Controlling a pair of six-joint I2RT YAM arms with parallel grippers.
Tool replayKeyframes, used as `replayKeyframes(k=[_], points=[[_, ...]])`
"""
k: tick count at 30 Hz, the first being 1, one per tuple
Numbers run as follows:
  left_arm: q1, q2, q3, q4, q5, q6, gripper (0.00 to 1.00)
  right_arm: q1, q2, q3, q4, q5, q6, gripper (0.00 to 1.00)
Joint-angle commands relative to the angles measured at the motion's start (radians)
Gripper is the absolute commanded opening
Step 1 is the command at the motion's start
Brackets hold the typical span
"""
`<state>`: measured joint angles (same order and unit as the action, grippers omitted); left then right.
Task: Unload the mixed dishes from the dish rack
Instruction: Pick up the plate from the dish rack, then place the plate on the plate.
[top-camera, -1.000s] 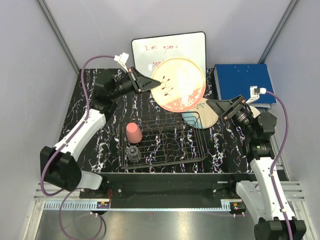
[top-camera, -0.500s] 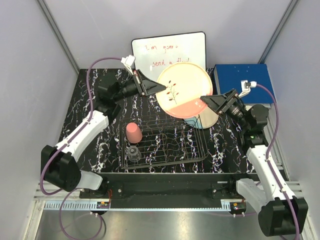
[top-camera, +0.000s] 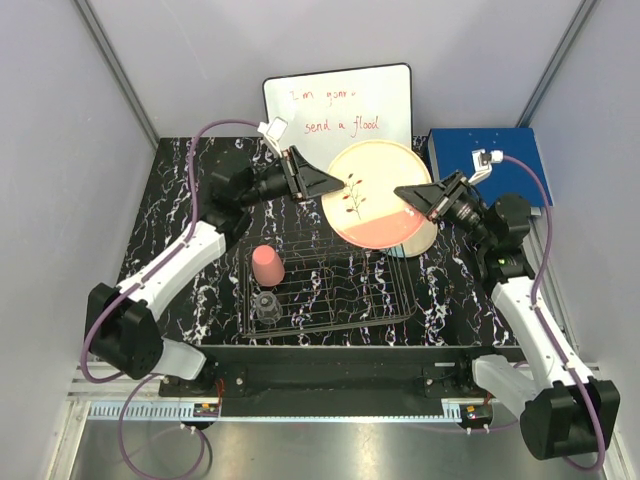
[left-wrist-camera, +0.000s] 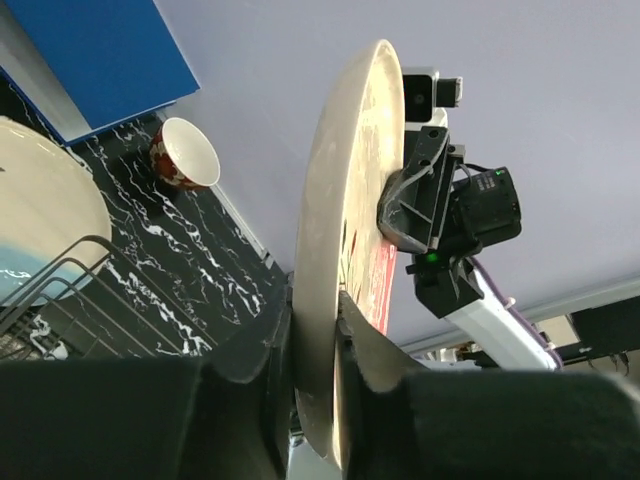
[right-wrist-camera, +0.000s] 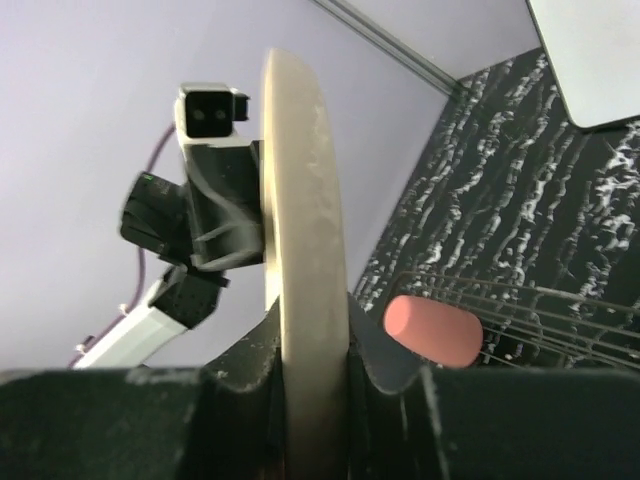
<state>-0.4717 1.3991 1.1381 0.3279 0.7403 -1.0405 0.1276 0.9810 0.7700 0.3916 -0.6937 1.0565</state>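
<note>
Red whiteboard (top-camera: 290, 125) writing reads "send a flood"; left hand (top-camera: 338, 183) and right hand (top-camera: 401, 191) both clamp the pink-banded plate (top-camera: 372, 200).

I see the black, white-veined table (top-camera: 440, 300) carrying a low dark wire dish rack (top-camera: 330, 290) at its middle, a white handwritten board (top-camera: 340, 100) at the far edge, and a blue box (top-camera: 500, 150) far right.

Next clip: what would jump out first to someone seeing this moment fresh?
The large cream plate with pink band, pinched at opposite rims by the left claw and right claw, hangs above the far edge of the dark wire dish rack. A pink cup stands in the rack's left part.
</note>
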Motion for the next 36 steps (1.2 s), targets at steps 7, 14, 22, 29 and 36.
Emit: replayKeyframes(k=[7, 14, 22, 29, 36], points=[[0.031, -0.217, 0.092, -0.258, -0.232, 0.261, 0.99, 0.018, -0.108, 0.138, -0.42, 0.313, -0.203, 0.0], [0.062, -0.439, -0.057, -0.273, -0.492, 0.329, 0.99, -0.051, -0.03, 0.253, -0.648, 0.641, -0.245, 0.0], [0.064, -0.569, -0.149, -0.31, -0.549, 0.408, 0.99, -0.069, 0.145, 0.333, -0.665, 0.875, -0.329, 0.0], [0.064, -0.624, -0.187, -0.326, -0.556, 0.442, 0.99, -0.077, 0.3, 0.351, -0.576, 0.881, -0.378, 0.0], [0.064, -0.655, -0.233, -0.346, -0.568, 0.45, 0.99, -0.077, 0.398, 0.342, -0.485, 0.829, -0.371, 0.0]])
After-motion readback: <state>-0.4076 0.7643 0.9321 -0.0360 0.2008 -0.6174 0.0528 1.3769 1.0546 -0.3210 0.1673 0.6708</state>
